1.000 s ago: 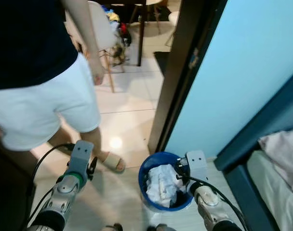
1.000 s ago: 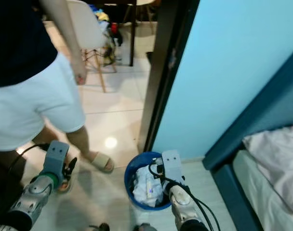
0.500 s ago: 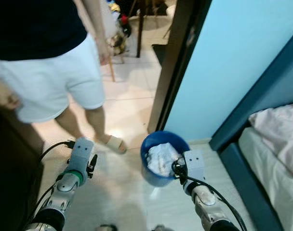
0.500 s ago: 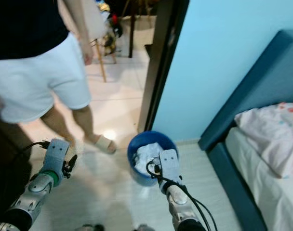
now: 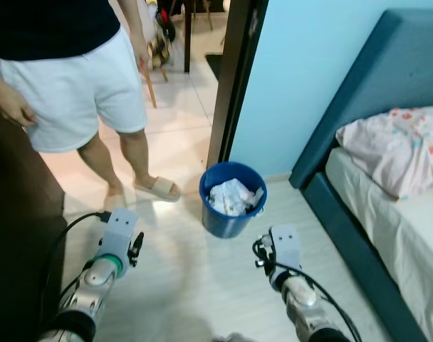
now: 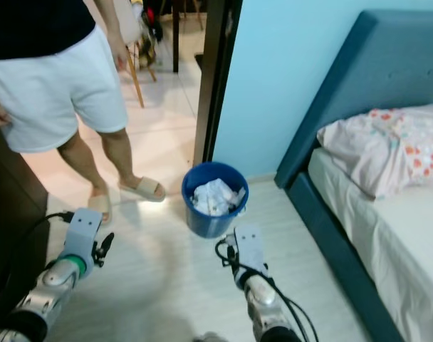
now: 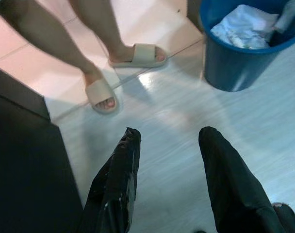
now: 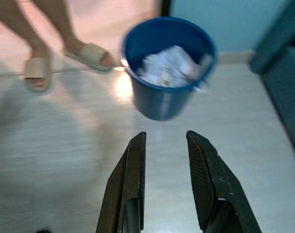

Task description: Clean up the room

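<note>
The bin (image 5: 232, 208) at 12 o'clock, full of crumpled paper (image 5: 231, 196), looks light and stiff, best gripped by its rim; right tool (image 8: 165, 138) and left tool (image 7: 169, 138) gape empty.

Floor (image 5: 195, 278): you are looking down at pale wood-look boards that give way to glossy cream tiles at the doorway.
Bin (image 5: 232, 199): a round blue bucket stands on the boards just inside the doorway, close to the light blue wall, with crumpled white paper in it.
Person's feet (image 7: 119, 73): two feet in beige slides stand on the floor near the bin, about where the boards meet the tiles.
Bed (image 5: 387, 235): a dark blue frame rests on the floor to your right, with a pink pillow (image 5: 394, 142) lying on its mattress.
</note>
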### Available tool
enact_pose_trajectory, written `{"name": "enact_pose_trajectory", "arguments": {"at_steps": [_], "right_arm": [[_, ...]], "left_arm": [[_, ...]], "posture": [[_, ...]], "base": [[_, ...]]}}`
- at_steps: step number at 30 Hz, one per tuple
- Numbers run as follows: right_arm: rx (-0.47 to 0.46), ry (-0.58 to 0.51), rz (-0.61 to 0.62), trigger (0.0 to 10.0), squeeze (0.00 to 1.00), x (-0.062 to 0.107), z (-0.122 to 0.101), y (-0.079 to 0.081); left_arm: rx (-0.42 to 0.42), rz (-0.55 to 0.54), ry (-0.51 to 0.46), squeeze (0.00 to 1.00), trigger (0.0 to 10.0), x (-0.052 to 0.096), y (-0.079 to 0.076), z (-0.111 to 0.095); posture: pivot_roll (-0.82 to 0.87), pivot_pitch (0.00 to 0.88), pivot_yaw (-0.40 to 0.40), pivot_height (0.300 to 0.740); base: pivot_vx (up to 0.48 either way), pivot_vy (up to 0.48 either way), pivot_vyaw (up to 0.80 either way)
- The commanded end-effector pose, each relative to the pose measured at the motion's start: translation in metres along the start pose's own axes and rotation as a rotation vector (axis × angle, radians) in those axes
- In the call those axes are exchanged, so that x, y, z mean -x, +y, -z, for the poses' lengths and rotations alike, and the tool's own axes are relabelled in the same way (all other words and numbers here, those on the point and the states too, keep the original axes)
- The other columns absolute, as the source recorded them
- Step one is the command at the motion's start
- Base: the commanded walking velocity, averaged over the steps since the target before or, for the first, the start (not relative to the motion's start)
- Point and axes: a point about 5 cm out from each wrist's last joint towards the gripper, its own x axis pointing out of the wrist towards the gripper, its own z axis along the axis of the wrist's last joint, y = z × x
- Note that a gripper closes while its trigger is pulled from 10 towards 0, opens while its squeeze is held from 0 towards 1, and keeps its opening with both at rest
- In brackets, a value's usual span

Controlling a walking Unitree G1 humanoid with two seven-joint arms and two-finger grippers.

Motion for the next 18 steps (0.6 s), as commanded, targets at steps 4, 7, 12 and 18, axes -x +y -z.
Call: {"name": "enact_pose_trajectory", "arguments": {"at_steps": [4,7,12,18], "right_arm": [[-0.012,0.033,0.024,10.0,0.00,0.0025,0.0061,-0.0064],[-0.012,0.033,0.022,10.0,0.00,0.0023,0.0060,-0.0060],[-0.011,0.033,0.018,10.0,0.00,0.0020,0.0056,-0.0053],[-0.013,0.032,0.018,10.0,0.00,0.0018,0.0052,-0.0050]], "left_arm": [[0.004,-0.004,0.024,0.00,10.0,-0.0013,-0.0040,0.0024],[0.009,-0.011,0.026,0.00,10.0,-0.0015,-0.0037,0.0025],[0.012,-0.024,0.028,0.00,10.0,-0.0019,-0.0029,0.0023],[0.009,-0.023,0.031,0.00,10.0,-0.0020,-0.0028,0.0026]], "posture": [[0.03,0.041,0.037,0.740],[0.03,0.041,0.037,0.740],[0.03,0.040,0.036,0.740],[0.03,0.040,0.037,0.740]], "base": [[0.000,0.000,-0.80],[0.000,0.000,-0.80],[0.000,0.000,-0.80],[0.000,0.000,-0.80]]}}
